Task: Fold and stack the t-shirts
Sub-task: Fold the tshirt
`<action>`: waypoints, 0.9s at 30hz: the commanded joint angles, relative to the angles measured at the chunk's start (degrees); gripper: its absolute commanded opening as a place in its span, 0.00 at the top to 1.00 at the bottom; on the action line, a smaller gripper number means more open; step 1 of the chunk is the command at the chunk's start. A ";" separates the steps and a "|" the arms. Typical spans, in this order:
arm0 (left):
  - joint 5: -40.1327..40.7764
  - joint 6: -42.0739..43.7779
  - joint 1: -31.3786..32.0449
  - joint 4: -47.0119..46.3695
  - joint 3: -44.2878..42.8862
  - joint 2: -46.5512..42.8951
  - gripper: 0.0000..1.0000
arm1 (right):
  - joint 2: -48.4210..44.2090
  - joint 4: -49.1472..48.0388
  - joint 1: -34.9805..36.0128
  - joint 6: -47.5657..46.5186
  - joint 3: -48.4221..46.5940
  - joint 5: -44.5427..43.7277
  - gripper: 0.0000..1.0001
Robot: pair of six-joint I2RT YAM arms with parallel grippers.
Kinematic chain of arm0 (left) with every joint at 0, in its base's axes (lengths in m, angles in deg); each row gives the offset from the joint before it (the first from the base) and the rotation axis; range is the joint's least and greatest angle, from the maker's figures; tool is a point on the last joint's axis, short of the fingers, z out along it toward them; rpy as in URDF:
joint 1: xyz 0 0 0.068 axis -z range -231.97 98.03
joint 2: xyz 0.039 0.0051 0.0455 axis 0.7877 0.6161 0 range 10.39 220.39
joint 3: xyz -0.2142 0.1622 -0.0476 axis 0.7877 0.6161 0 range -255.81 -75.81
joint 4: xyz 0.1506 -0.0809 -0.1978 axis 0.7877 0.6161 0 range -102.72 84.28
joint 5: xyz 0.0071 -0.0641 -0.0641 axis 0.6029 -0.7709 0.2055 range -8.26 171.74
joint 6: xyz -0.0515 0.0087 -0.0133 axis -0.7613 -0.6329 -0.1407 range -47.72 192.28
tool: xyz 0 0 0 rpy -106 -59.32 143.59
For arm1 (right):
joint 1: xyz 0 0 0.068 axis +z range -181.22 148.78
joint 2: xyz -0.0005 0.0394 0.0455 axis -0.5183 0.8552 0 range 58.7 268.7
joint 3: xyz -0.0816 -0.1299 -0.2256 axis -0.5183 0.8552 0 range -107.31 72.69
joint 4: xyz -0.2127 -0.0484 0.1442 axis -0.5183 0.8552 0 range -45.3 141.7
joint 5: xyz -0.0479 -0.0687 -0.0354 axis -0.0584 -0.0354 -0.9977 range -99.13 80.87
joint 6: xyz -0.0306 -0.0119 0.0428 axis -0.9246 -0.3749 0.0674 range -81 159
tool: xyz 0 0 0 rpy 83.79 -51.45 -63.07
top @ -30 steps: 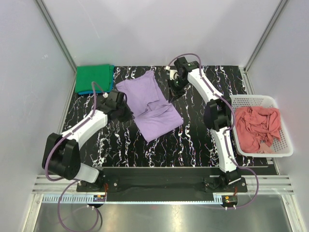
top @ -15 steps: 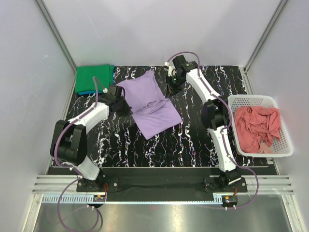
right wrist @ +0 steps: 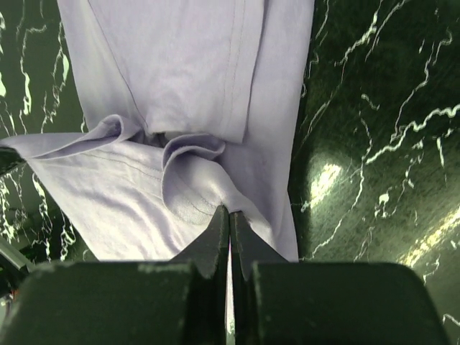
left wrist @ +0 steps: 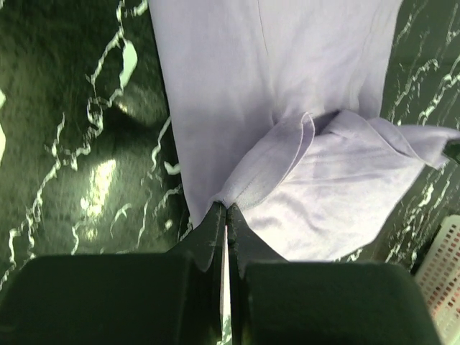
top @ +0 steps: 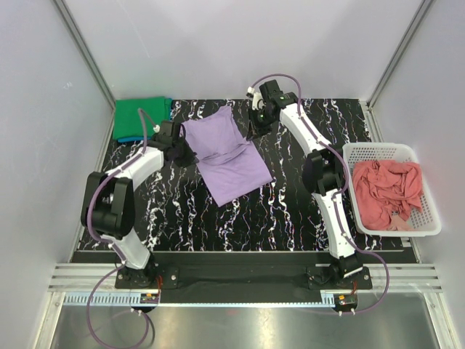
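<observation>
The left pincer and the right pincer each seem clenched on one long side of the purple t-shirt, which lies between them.

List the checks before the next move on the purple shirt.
1. Hold by left gripper on purple shirt edge: ok, shut on it.
2. Hold by right gripper on the opposite edge: ok, shut on it.
3. Cloth flat between the grips: not ok, bunched mid-body.
4. Layers caught in each grip: cannot tell.
5. Stack spot, green shirt folded at far-left corner: ok.
6. Clutter, pink shirt inside basket: ok.
</observation>
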 commanded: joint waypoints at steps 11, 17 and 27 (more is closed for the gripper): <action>1.62 2.53 -1.83 0.49 -6.39 7.10 1.00 | 4.28 -10.01 -0.77 3.70 -0.80 2.11 0.89; 5.49 4.46 -2.97 6.81 -12.01 7.47 0.60 | 3.59 -10.71 -1.04 7.04 -3.88 0.80 0.52; -5.82 6.14 -1.57 -0.73 -5.35 3.16 0.60 | -5.73 -13.89 -0.51 11.79 9.48 -3.07 0.53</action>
